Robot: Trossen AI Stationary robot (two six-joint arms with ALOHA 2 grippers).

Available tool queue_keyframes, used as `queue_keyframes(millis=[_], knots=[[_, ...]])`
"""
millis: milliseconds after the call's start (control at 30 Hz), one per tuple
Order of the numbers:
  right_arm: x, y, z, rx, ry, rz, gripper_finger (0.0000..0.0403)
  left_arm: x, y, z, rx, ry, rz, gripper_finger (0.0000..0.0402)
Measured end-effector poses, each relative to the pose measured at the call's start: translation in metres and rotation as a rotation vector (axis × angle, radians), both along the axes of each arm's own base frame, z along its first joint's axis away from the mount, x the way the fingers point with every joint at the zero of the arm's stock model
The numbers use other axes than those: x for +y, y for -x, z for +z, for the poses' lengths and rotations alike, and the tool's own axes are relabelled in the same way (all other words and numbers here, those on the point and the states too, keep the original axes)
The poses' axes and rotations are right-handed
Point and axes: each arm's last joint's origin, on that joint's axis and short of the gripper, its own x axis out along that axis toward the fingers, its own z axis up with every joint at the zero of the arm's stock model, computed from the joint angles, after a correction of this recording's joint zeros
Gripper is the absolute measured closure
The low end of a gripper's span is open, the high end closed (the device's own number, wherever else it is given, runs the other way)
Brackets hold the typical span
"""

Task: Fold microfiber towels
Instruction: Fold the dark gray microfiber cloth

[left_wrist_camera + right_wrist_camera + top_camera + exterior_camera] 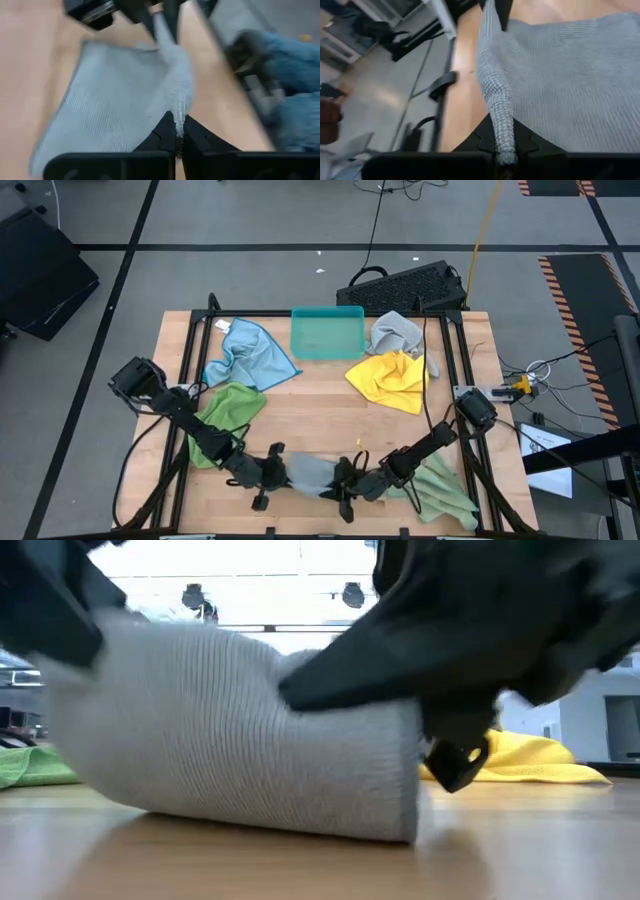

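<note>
A grey microfiber towel (pixel 308 473) lies near the table's front edge between my two grippers. My left gripper (pixel 272 472) is shut on its left end and my right gripper (pixel 345 480) on its right end. In the low view the towel (pixel 250 740) stands up as a ribbed grey sheet with its bottom on the wood. A light blue towel (pixel 245 355), a green one (pixel 232 405), a yellow one (pixel 390 378), another grey one (pixel 395 332) and a second green one (pixel 440 485) lie loose on the table. My left gripper pinches a bunched edge of the grey towel (pixel 178 112) between its two fingers, coming in slanting down from the table's left. The edge runs as a ridge to the other gripper; the rest lies spread on the wood. My right gripper pinches the bunched edge at the towel's other end (pixel 501 125) between its two fingers, slanting down from the table's right. The gathered edge runs straight away toward my left gripper, and the towel's body (pixel 570 75) spreads beside it on the table.
A teal tray (pixel 327 332) stands at the table's far middle, between the light blue and far grey towels. A black case with a handle lies beyond the far edge. Bare wood shows in the table's middle (pixel 320 410).
</note>
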Motion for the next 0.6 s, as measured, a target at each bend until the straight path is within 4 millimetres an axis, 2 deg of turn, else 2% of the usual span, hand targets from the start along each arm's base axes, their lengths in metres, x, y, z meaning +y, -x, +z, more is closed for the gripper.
queue_keyframes(millis=[167, 300, 400, 500, 600], knots=[[-0.01, -0.005, -0.002, 0.022, 0.003, -0.041, 0.0392, 0.008, -0.003, -0.003, 0.053, 0.021, 0.037, 0.0387], [-0.001, -0.002, 0.002, -0.009, -0.049, 0.038, 0.0392, -0.006, 0.003, 0.001, 0.051, 0.121, -0.077, 0.0383], [0.008, 0.0, 0.008, -0.055, -0.095, 0.116, 0.0392, -0.02, 0.008, 0.009, -0.02, 0.165, -0.152, 0.0393], [0.012, 0.002, 0.01, -0.072, -0.079, 0.138, 0.0392, -0.025, 0.009, 0.013, -0.09, 0.137, -0.172, 0.0395], [0.007, 0.001, 0.009, -0.056, -0.054, 0.089, 0.0392, -0.022, 0.009, 0.01, -0.084, 0.075, -0.133, 0.0386]])
